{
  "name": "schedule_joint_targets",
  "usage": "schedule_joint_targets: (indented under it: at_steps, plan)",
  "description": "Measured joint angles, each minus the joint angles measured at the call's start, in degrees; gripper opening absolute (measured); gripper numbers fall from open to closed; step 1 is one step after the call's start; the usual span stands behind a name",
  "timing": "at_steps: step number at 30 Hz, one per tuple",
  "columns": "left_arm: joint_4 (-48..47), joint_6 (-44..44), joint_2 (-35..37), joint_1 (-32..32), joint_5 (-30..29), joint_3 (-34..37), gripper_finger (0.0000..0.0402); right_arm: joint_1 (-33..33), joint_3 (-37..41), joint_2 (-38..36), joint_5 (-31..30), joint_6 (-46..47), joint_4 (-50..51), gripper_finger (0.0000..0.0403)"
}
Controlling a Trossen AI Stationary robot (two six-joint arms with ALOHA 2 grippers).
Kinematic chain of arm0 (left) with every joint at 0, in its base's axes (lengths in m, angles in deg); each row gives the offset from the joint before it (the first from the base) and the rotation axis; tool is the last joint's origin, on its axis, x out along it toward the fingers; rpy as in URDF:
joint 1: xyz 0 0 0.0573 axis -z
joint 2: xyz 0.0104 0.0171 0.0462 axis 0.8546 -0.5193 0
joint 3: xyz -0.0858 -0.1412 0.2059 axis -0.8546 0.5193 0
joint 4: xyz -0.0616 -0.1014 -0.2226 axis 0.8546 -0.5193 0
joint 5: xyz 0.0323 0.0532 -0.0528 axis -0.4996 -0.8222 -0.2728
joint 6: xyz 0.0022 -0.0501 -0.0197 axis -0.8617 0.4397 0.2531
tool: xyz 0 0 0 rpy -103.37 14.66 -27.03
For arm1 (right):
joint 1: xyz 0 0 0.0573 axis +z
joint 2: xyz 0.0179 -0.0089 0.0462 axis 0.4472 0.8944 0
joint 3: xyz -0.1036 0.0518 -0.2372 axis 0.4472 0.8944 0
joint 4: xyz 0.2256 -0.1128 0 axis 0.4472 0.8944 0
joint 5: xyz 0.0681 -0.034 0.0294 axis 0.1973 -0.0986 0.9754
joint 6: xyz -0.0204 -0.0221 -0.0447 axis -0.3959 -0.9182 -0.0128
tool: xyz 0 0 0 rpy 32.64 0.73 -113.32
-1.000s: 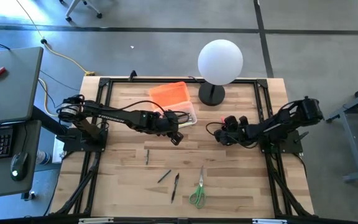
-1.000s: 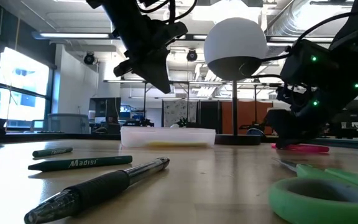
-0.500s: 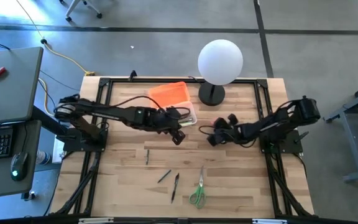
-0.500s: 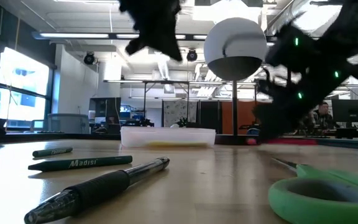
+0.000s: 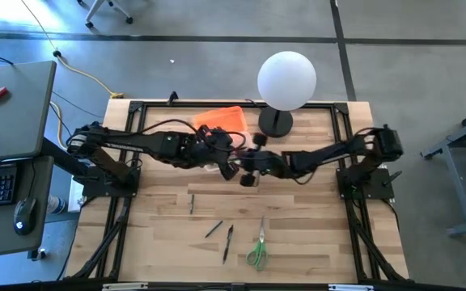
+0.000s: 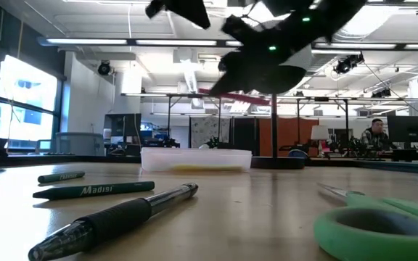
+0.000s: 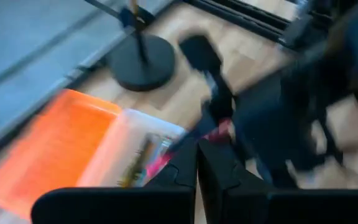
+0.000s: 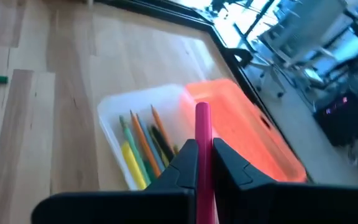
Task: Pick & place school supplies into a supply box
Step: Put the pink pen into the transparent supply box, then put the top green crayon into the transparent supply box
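Observation:
The clear supply box (image 8: 143,138) lies open at the table's far middle. Several yellow, orange and green pencils lie in it, and its orange lid (image 5: 221,119) is beside it on the far side. My right gripper (image 8: 202,163) is shut on the pink-red marker (image 8: 202,127) and hovers just right of the box (image 7: 138,152). My left gripper (image 7: 196,163) is shut on nothing and hovers above the box's near side. Two green pencils (image 6: 93,190), a black pen (image 6: 115,216) and the green-handled scissors (image 5: 257,246) lie flat on the near half of the table. My right gripper pinches the pink-red marker between its two fingers. The marker's forward part (image 8: 202,118) sticks out past the fingertips, along the fingers. It is lifted clear of the table (image 6: 247,94), and the fingers hide the exact place of contact.
The white globe lamp (image 5: 286,79) stands on its black base (image 5: 275,123) just right of the box. A black frame runs along the table's edges. Both arms meet over the middle, close together. A desk with a keyboard stands left of the table, and a person sits in the room behind.
My right gripper has carried the marker up off the table's right part and leftward, until it is beside the box. My left gripper has risen and drifted slightly toward the far edge, over the box.

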Motion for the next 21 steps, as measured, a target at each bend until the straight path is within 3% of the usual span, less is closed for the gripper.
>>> schedule_joint_targets:
  at_steps: [5, 7, 13, 21]
  plan:
    - [-7.93, 0.04, 1.22, 1.33, -10.64, -6.06, 0.0044, -2.84, -8.72, 10.04, 5.29, -3.18, 0.65, 0.0004]
    - [-10.15, 0.18, 1.27, 1.82, -12.28, -7.27, 0.0044, -4.41, -12.39, 14.40, 7.68, -4.31, 0.58, 0.0004]
    - [-11.90, 0.57, 1.86, 1.85, -11.01, -7.78, 0.0044, -7.68, -21.31, 24.69, 9.31, -4.61, 4.29, 0.0007]
    - [-16.87, 4.82, 1.86, 1.85, -11.31, -7.74, 0.0044, -8.74, -23.76, 26.51, 9.63, -4.78, 6.76, 0.0064]
